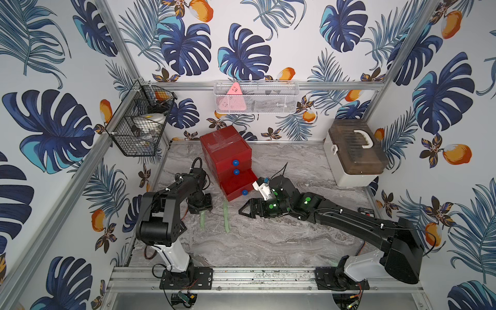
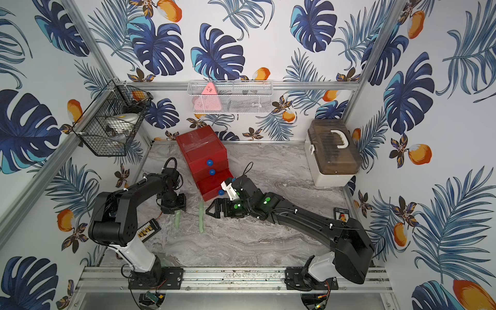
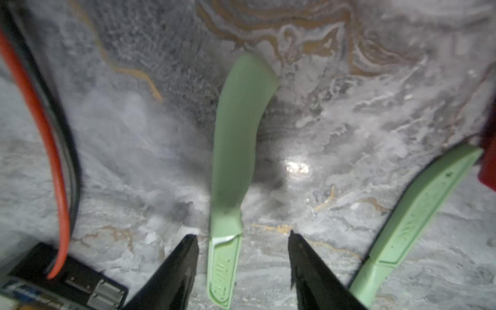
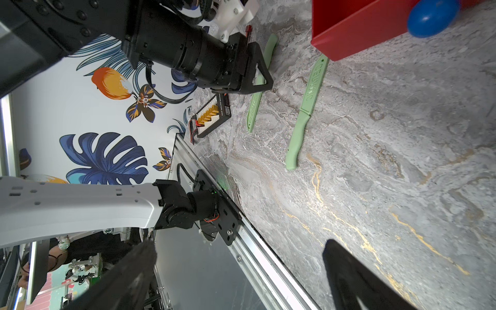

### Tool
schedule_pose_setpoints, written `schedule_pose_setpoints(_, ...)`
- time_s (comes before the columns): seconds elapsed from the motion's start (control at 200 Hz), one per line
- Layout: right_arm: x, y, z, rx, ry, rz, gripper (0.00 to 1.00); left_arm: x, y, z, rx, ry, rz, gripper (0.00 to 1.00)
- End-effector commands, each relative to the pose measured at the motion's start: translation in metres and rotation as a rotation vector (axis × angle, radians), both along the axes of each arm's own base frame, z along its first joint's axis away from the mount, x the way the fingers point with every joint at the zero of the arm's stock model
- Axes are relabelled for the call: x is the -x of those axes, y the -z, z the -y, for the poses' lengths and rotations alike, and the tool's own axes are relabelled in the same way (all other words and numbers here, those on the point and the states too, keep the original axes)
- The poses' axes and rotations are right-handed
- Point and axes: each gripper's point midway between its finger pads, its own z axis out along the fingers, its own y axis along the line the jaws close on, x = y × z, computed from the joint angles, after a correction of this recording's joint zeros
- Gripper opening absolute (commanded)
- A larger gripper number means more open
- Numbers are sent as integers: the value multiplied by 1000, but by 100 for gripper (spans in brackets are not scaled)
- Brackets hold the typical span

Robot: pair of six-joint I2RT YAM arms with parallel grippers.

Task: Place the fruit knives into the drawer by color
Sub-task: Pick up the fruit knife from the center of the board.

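Two mint-green fruit knives point(image 1: 226, 217) lie side by side, apart, on the marble table point(image 1: 268, 236) in front of the red drawer chest point(image 1: 225, 150), whose bottom drawer point(image 1: 236, 185) stands pulled out. Your left gripper point(image 3: 241, 239) points down over the left knife point(image 3: 233, 150). Its jaws straddle the lettered end with a gap on each side, gripping nothing. The second knife point(image 4: 308, 107) lies near it, tip close to the open drawer's front corner. Your right gripper point(image 1: 241, 209) hovers near that drawer's blue knob point(image 1: 244, 192), jaws spread wide and empty.
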Motion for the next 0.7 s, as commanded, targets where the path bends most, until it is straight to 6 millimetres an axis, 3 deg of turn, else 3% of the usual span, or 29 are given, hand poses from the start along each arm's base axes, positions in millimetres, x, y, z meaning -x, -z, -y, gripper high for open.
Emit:
schedule_pose_setpoints(0.0, 2, -4, -1, -18, -13, 20, 100, -9, 5, -4, -17, 6, 6, 61)
schedule_pose_setpoints(0.305, -4, 6, 12, 52, 13, 71, 100, -15, 21, -10, -52, 35, -6, 60)
schedule_pose_setpoints(0.475, -6, 10, 8, 67, -10, 83, 100, -12, 30, -11, -56, 48, -19, 60)
schedule_pose_setpoints(0.695, -6, 17, 6, 63, -1, 67, 100, -9, 34, -13, -67, 57, -11, 51)
